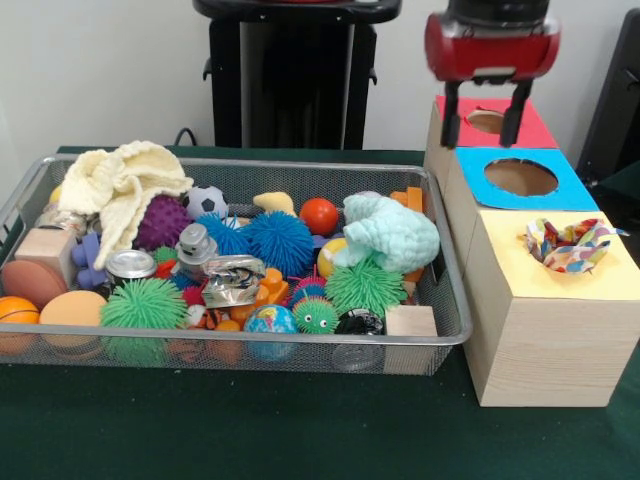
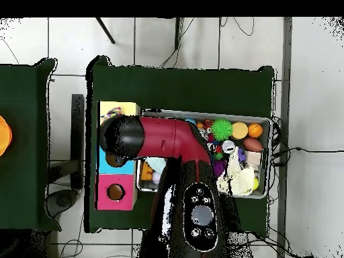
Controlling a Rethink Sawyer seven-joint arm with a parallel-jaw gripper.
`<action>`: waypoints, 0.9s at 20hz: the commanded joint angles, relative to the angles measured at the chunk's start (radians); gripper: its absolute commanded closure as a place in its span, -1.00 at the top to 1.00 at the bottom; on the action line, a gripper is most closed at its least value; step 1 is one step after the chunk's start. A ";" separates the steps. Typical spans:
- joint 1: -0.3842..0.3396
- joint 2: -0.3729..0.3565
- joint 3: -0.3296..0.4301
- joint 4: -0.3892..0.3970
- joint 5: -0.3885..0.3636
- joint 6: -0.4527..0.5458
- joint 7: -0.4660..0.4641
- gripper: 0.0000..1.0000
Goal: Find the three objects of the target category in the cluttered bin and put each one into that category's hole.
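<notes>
Polka-dot cloth [image 1: 570,246] fills yellow box's hole [image 1: 548,262].

No readable text or labels

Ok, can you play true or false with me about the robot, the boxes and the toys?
1. The claw hangs over the boxes, its fingers apart, holding nothing. True.
2. A polka-dot cloth is stuffed in the hole of the yellow-topped box. True.
3. The blue-topped box stands nearest the camera in the front view. False: it is in the middle; the yellow-topped one is nearest.
4. The cream knitted cloth lies on the table outside the bin. False: it lies in the bin, at one end.
5. A little soccer ball sits in the bin. True.
</notes>
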 commanded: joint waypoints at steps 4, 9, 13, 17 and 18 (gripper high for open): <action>-0.010 0.037 0.043 0.054 0.054 0.019 0.174 1.00; -0.001 0.118 0.045 -0.011 0.045 -0.024 0.170 1.00; -0.003 0.166 0.049 -0.038 0.040 -0.068 0.161 1.00; 0.002 0.206 0.055 -0.052 0.046 -0.118 0.170 1.00; 0.004 0.211 0.058 -0.050 0.051 -0.127 0.174 1.00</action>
